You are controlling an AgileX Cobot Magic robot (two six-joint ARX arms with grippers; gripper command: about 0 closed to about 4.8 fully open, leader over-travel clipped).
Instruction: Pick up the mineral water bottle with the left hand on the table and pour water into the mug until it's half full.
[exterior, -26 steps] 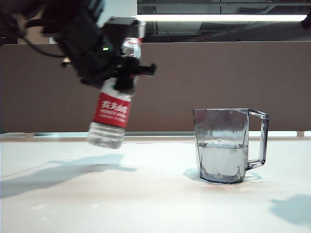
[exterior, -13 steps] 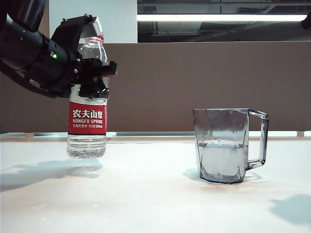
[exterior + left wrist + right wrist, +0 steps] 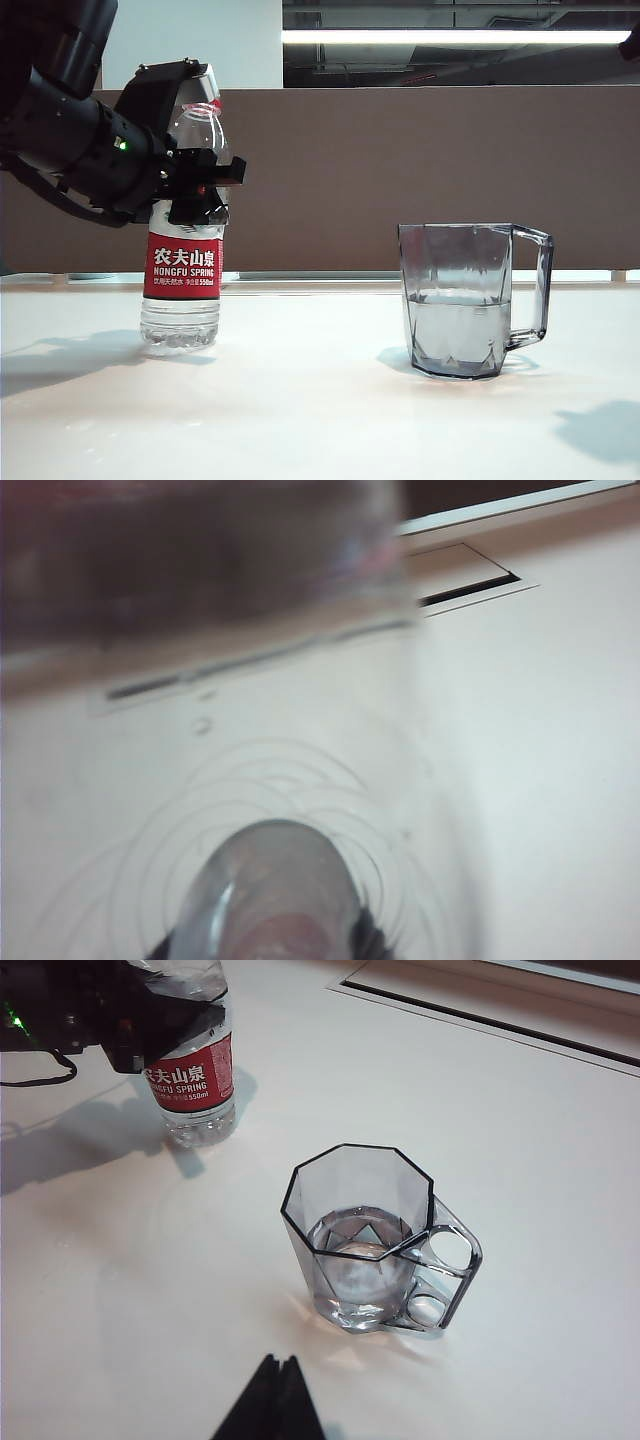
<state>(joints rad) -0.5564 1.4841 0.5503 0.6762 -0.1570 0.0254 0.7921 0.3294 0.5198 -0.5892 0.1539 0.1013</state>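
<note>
- since a second ago your mineral water bottle is going from tilted in the air to upright, and its base is now sitting on the table at the left of the exterior view.
- your left hand is clamping the bottle's upper body just above the red label, jaws partly closed around it; the arm behind it is running off the frame's left edge.
- in the left wrist view you are seeing almost nothing clearly: the bottle is filling the frame as a blurred clear shape, and the fingers themselves are not showing there.
- the bottle's cap end is partly hiding behind the black gripper housing, so you cannot tell whether a cap is on.
- the mug is standing well apart to the right, handle facing away from the bottle, with water filling roughly its lower half.
- your right gripper is showing only as a dark tip at the edge of its own view, near the mug; its two tips are appearing pressed together, holding nothing.
</note>
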